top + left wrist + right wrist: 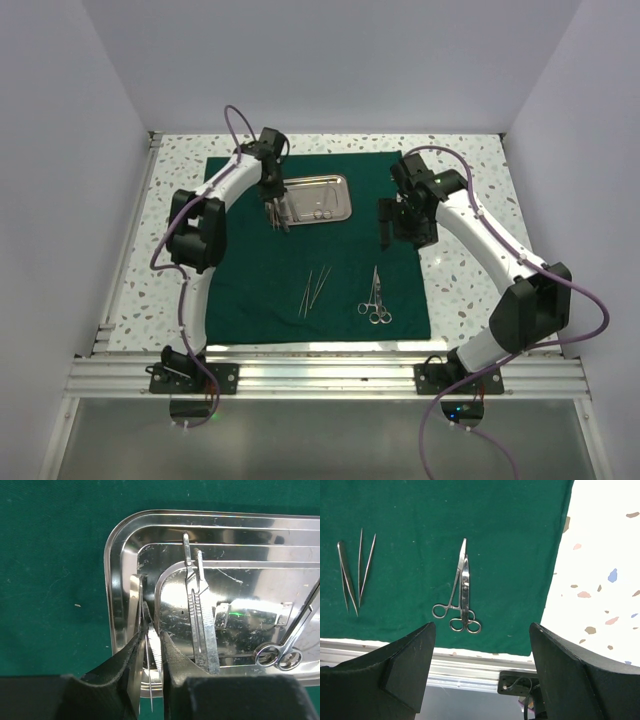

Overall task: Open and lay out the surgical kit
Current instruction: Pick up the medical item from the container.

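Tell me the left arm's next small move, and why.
Probably finish closing: the left gripper is still slightly open around a thin silver instrument at the left end of the steel tray, and it must be gripped before joining the scissors and tweezers already on the green cloth.

Drape [320, 270]: plain dark green, no pattern. Tray [347, 197]: mirror-bright silver steel with fine scratch marks and one small green glint. Scissors [465, 580], tweezers [341, 555] and probes [360, 565]: bright silver. Slim instrument [156, 655] between the left jaws: silver. Counter [465, 280]: white terrazzo, speckled grey, brown, pink and blue. Left arm [215, 200] and right arm [480, 235]: white links, black joints, black jaws, purple cables [227, 118]. Rail [330, 375]: brushed silver. Walls [330, 70]: pale grey-lavender.
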`<action>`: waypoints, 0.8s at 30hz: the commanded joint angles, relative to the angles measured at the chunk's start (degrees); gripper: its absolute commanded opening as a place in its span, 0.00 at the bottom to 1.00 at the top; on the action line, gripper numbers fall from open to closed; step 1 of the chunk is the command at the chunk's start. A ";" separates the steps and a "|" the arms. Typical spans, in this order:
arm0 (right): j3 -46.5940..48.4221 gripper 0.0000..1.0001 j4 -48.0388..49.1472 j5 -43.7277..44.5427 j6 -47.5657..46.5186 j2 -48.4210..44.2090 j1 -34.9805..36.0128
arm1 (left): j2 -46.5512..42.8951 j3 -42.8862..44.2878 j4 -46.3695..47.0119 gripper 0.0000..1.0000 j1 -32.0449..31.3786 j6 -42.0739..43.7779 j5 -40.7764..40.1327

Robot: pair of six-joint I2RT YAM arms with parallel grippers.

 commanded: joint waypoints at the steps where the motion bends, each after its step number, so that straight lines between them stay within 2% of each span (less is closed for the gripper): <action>1: -0.31 0.80 0.03 1.08 -0.23 -2.00 -0.19 | -3.07 -0.78 -0.20 0.22 0.09 0.13 -1.72; 10: 0.05 0.80 0.38 1.08 0.04 -1.04 -0.10 | -5.98 -5.27 0.24 0.19 -1.14 0.84 -1.98; 20: 0.13 0.80 0.11 1.34 -0.66 -1.12 -0.10 | -3.96 -6.41 -0.29 0.18 -1.14 0.40 -1.80; 23: 0.31 0.80 -0.15 1.43 -0.93 -1.12 -0.10 | -2.99 -6.50 -0.21 0.12 -1.14 0.31 -1.71; 24: 0.40 0.80 -0.15 1.52 -1.01 -1.12 -0.10 | -2.82 -6.50 -0.20 0.07 -1.14 0.31 -1.71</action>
